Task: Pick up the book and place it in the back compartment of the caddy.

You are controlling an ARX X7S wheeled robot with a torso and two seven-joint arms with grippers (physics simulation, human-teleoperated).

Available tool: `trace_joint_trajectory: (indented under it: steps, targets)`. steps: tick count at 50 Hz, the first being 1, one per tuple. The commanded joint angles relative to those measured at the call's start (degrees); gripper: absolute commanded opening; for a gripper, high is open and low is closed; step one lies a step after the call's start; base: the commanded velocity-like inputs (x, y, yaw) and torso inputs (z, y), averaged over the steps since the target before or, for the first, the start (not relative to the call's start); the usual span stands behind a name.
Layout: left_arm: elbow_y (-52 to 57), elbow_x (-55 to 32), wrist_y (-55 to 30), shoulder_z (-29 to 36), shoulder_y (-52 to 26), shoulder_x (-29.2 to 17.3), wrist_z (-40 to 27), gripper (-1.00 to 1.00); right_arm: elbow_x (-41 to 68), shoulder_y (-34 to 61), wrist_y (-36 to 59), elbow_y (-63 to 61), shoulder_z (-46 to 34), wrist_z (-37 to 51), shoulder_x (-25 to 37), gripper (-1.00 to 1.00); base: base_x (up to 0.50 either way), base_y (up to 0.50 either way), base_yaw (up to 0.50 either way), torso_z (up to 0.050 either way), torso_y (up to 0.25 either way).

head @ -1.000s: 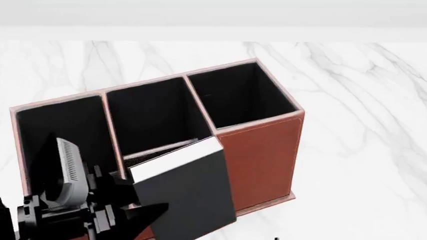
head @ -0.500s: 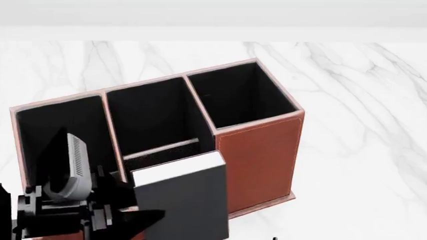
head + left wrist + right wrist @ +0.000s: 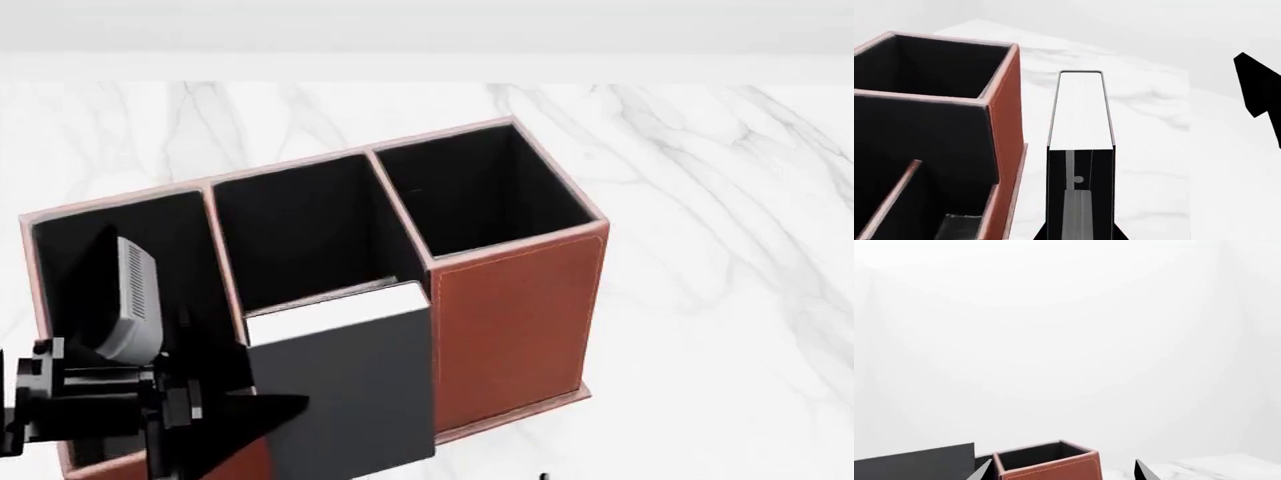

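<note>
Trouble could come from alignment: the book [image 3: 350, 385], pinched upright at its left side edge by the left gripper [image 3: 220, 425], hangs just outside the caddy [image 3: 514, 320], against its low front wall beside the small middle pocket [image 3: 320, 302]. Lowered here (a judgement), its bottom edge would catch the rim or slide down outside. The right gripper shows too little to judge.

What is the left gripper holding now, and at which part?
The left gripper holds the black book upright, clamped across its covers at the left side edge.
</note>
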Motion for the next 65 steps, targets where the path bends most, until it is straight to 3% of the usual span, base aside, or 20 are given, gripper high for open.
trace_joint_trajectory:
  steps: [1, 13, 28, 49, 65]
  targets:
    - [0.2, 0.7, 2.3, -2.4, -1.1, 0.2, -1.0, -1.00, 0.1, 0.4, 0.1, 0.5, -0.3, 0.0, 0.0, 1.00, 0.00, 0.00, 0.00, 0.000, 0.000]
    - [-2.2, 4.2, -0.9, -0.6, -4.1, 2.5, -4.5, -1.00, 0.2, 0.8, 0.1, 1.0, -0.5, 0.1, 0.1, 1.00, 0.00, 0.00, 0.00, 0.000, 0.001]
    - [-7.6, 5.6, -2.9, -0.1, -8.3, 4.3, -1.0, -1.00, 0.3, 1.2, 0.3, 1.6, -0.8, 0.4, 0.1, 1.00, 0.00, 0.00, 0.00, 0.000, 0.001]
    - [-20.4, 6.6, 0.3, -0.7, -10.2, 9.2, 7.6, -1.00, 0.1, 1.4, 0.3, 1.7, -1.1, 0.7, 0.2, 1.00, 0.00, 0.00, 0.00, 0.000, 0.001]
    - [-38.1, 8.5, 6.6, -1.1, -10.7, 17.4, 17.6, -1.00, 0.1, 1.6, 0.2, 2.1, -1.4, 0.8, 0.4, 1.00, 0.00, 0.00, 0.00, 0.000, 0.001]
